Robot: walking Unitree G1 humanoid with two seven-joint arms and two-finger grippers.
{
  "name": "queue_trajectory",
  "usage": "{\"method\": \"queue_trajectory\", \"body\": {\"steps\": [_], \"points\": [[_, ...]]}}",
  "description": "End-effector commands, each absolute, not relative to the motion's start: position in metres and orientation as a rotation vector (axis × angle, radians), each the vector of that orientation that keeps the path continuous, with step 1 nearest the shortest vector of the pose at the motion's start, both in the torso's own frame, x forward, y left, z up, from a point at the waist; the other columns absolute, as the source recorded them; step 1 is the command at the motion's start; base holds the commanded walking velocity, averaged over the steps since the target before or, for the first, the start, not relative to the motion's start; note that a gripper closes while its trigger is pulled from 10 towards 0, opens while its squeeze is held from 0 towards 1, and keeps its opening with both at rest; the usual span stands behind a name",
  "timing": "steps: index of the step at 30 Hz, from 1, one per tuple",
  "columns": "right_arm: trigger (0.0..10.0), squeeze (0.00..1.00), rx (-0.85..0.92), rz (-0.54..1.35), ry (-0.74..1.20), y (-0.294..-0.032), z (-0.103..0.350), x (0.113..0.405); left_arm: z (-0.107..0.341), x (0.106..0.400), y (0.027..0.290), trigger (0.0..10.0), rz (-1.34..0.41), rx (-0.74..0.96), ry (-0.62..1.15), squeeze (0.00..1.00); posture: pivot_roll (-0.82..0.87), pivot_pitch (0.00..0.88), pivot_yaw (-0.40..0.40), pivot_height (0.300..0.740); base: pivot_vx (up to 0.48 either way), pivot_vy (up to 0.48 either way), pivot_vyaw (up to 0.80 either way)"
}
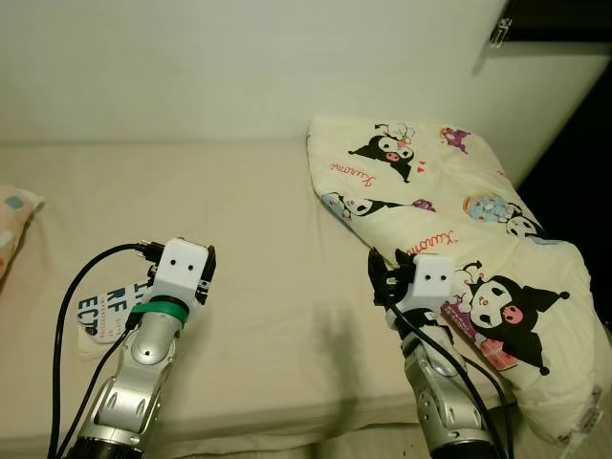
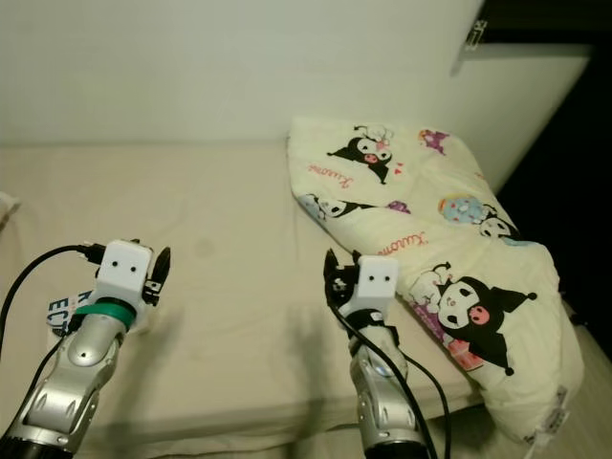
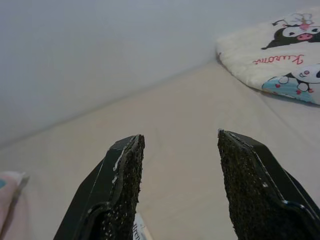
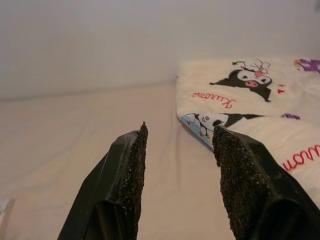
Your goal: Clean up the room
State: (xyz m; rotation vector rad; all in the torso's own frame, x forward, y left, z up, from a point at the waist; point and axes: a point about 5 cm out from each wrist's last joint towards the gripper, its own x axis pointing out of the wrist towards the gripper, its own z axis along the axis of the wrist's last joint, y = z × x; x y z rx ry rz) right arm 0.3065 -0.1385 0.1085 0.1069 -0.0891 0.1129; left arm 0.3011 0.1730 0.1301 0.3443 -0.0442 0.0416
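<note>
A folded cream quilt [image 1: 449, 201] printed with black-and-pink cartoon figures lies on the right half of the beige bed [image 1: 268, 210], its near corner hanging over the bed's front edge. My right gripper [image 4: 180, 131] is open and empty, hovering just left of the quilt's near part and pointing along its left edge. My left gripper [image 3: 180, 142] is also open and empty, raised over the left side of the bed. Under the left arm lies a flat white packet [image 1: 98, 311] with dark printed letters.
A pillow corner [image 1: 14, 215] with a pale pattern shows at the far left edge. A white wall [image 1: 239, 67] runs behind the bed. A dark gap [image 1: 583, 143] opens to the right of the quilt. The bed's front edge [image 1: 287, 435] lies close below me.
</note>
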Motion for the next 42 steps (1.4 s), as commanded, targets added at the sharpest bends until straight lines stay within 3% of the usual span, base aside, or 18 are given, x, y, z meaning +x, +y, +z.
{"method": "queue_trajectory", "body": {"steps": [1,24,32,42], "points": [[10.0,0.0,0.093,0.118,-0.07,-0.1379,0.103,0.3053,0.1241,0.3009,0.1726,10.0,0.047,0.35,-0.024,0.0,0.07,0.027,0.018,0.74,0.0,-0.45,0.8],[10.0,0.0,0.138,0.133,-0.073,-0.1363,0.1034,0.3059,0.1262,0.3042,0.1712,10.0,0.059,0.345,-0.041,0.0,0.07,0.032,0.017,0.74,0.0,-0.302,0.07],[10.0,0.0,0.07,0.149,-0.057,-0.1334,0.1001,0.3057,0.1268,0.3052,0.1723,10.0,0.066,0.342,-0.045,0.0,0.07,0.032,0.016,0.74,0.0,-0.266,0.3],[10.0,0.0,0.122,0.13,-0.07,-0.1388,0.1035,0.3086,0.1279,0.3059,0.1725,10.0,0.066,0.341,-0.052,0.0,0.07,0.031,0.013,0.74,0.0,0.0,0.0]]}}
